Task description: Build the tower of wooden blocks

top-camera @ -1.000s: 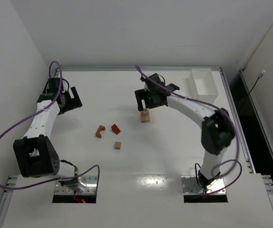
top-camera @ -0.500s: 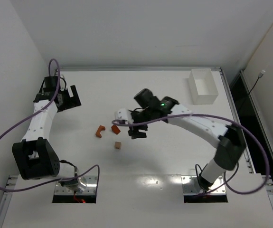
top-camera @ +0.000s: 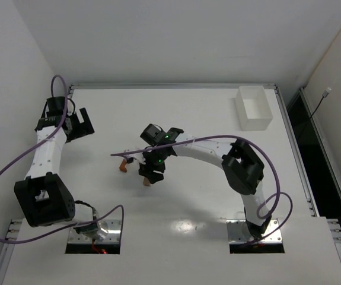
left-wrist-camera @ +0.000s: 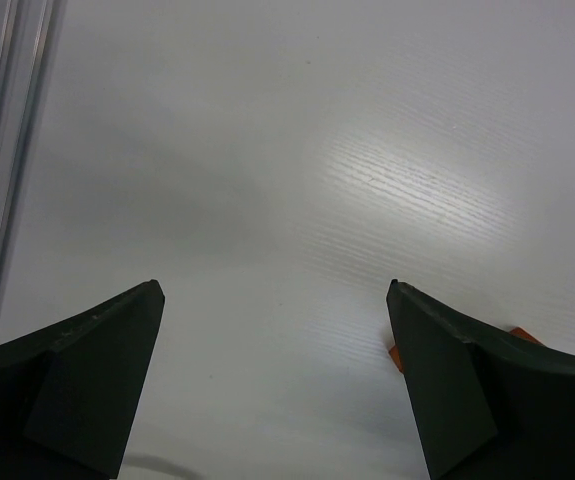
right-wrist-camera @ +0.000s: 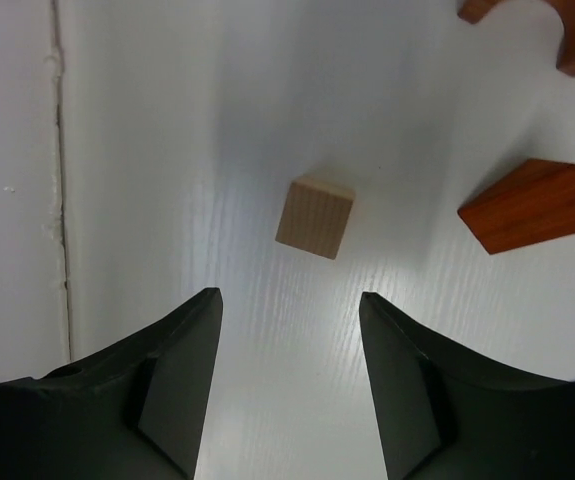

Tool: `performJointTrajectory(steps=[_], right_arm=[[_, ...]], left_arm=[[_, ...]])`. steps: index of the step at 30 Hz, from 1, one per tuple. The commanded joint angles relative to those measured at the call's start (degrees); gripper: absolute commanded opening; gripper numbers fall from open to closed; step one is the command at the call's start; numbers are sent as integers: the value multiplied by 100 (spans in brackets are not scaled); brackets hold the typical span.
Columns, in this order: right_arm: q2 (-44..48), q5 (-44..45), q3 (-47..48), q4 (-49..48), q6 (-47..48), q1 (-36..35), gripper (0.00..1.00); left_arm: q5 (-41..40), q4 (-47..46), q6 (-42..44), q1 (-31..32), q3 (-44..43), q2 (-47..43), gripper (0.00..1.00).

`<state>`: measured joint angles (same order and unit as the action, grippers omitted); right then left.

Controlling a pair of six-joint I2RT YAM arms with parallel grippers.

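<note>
Tan cube: lies flat on the table, left of its centre, alone and touching nothing. From above it sits at 6 o'clock of the right gripper, just beside it.
Handling: by my judgement light, stiff and hard-edged. Its faces look smooth, so an off-centre pinch could skid or twist it. It does not look fragile.
Where to hold: two opposite flat sides, about mid-height. The cube lies slightly askew to the fingers, so the wrist may need a small turn first.
Wedge: reddish-brown, at 3 o'clock of the cube in the right wrist view, near but apart.
Arch: reddish-brown, at 1 o'clock of the cube, cut off by the frame edge.
Tower: no stack shows in any view. The right arm crosses the table's middle and could hide one.
Right gripper: jaws parted wider than the cube with nothing between them. The cube lies at 12 o'clock just beyond the tips, untouched.
Left gripper: spread wide and empty over bare table, at 10 o'clock of the blocks and well apart.
White bin: far corner, at 2 o'clock.
</note>
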<state>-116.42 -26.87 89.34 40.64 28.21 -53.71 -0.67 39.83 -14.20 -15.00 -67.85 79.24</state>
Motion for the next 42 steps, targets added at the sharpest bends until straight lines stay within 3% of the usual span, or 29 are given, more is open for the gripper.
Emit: performJointTrajectory(steps=[1, 7, 13, 33, 36, 37, 42], right_arm=[[67, 138, -100, -460, -508, 10, 54], [-231, 402, 83, -760, -1141, -43, 63], [-337, 542, 136, -874, -1379, -95, 66], [-899, 823, 382, -1032, -1327, -253, 66], [-953, 955, 382, -979, -1274, -254, 57], [-953, 956, 330, -979, -1274, -254, 43], [-891, 1104, 181, -1032, -1081, -429, 5]], left_arm=[[-30, -90, 22, -46, 62, -207, 93], [-30, -90, 22, -99, -43, -84, 93], [-30, -90, 22, -99, -96, 91, 93], [-30, -37, 22, -152, -149, 364, 93], [-30, -37, 22, -152, -201, 417, 93], [22, -37, 22, -152, -202, 469, 93], [75, -37, 22, -152, -202, 574, 93]])
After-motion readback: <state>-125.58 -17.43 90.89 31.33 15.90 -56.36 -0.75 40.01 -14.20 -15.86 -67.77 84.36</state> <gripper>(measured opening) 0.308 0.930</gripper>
